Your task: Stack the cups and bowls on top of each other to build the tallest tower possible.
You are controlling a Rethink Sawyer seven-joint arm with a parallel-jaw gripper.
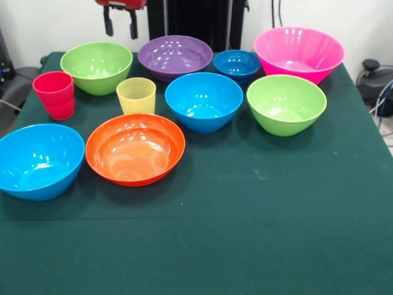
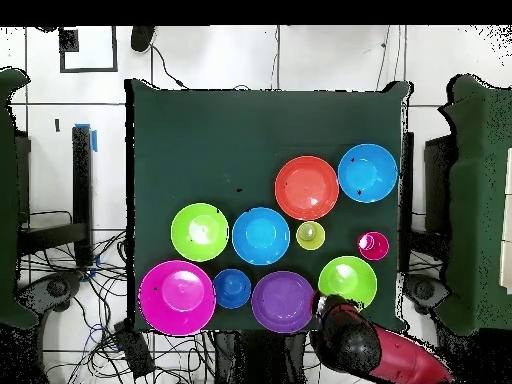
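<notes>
Green cloth covers the table [image 1: 258, 233], where eight bowls and two cups stand apart, none stacked. Along the far edge in the front view sit a lime bowl [image 1: 96, 66], the purple bowl [image 1: 175, 57], the small dark blue bowl [image 1: 237, 65] and the big pink bowl [image 1: 299, 53]. In the next row stand the red cup [image 1: 54, 94], the yellow cup [image 1: 136, 95], a light blue bowl [image 1: 204, 101] and a second lime bowl [image 1: 286, 103]. Nearest the camera are the orange bowl [image 1: 135, 149] and another light blue bowl [image 1: 39, 160] at the table's left edge. The gripper [image 1: 121, 24] hangs above the far edge between the first lime bowl and the purple one, its two fingers [image 1: 108, 26] parted, holding nothing.
</notes>
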